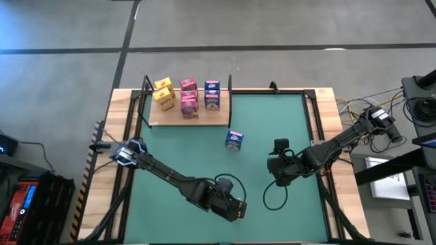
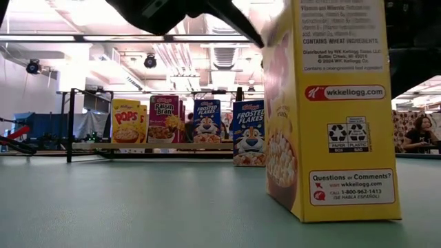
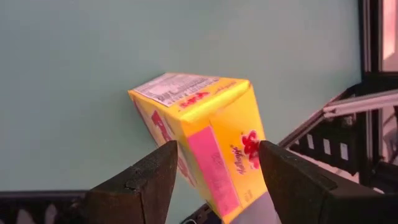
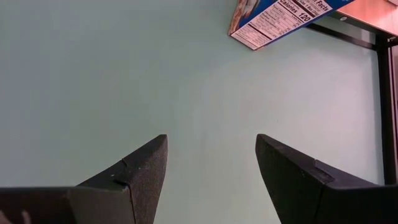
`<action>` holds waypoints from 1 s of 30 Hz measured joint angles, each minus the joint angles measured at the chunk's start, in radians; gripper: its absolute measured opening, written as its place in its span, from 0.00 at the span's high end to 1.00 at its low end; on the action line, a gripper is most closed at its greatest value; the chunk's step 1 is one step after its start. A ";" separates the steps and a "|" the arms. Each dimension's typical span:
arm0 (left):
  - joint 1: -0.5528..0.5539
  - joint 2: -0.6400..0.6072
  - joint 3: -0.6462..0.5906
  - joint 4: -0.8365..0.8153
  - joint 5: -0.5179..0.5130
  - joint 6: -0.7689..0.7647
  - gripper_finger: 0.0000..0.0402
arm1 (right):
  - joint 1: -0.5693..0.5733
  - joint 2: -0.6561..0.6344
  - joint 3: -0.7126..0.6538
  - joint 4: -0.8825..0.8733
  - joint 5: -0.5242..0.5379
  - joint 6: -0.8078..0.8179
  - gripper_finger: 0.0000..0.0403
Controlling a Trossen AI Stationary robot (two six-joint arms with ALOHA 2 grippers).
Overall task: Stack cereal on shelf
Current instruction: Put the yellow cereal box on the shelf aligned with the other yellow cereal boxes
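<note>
Bright, even overhead light; ceiling lamps (image 2: 150, 60) glare in the low view, near yellow box (image 2: 331, 110) slightly soft

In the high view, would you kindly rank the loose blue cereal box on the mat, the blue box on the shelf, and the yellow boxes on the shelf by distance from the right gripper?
From the right gripper:
1. Loose blue cardboard cereal box, standing on the green mat in front of the shelf.
2. Blue cardboard box on the pale wooden shelf, at its right end.
3. Yellow cardboard boxes, at the shelf's left end.
</note>
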 joint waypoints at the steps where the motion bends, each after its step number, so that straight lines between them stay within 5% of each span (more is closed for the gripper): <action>1: 0.000 0.001 0.000 0.006 0.003 0.004 0.48 | 0.000 0.000 0.000 0.002 0.000 0.000 0.42; 9: 0.000 0.002 0.000 0.006 0.003 0.050 0.47 | 0.000 0.000 0.000 0.017 0.000 0.000 0.42; 18: 0.000 0.002 0.000 0.019 0.003 0.085 0.33 | 0.000 0.000 0.000 0.017 0.000 0.000 0.42; 30: 0.009 0.014 0.000 0.037 -0.003 -0.073 0.31 | 0.000 0.000 0.000 0.018 0.000 0.000 0.42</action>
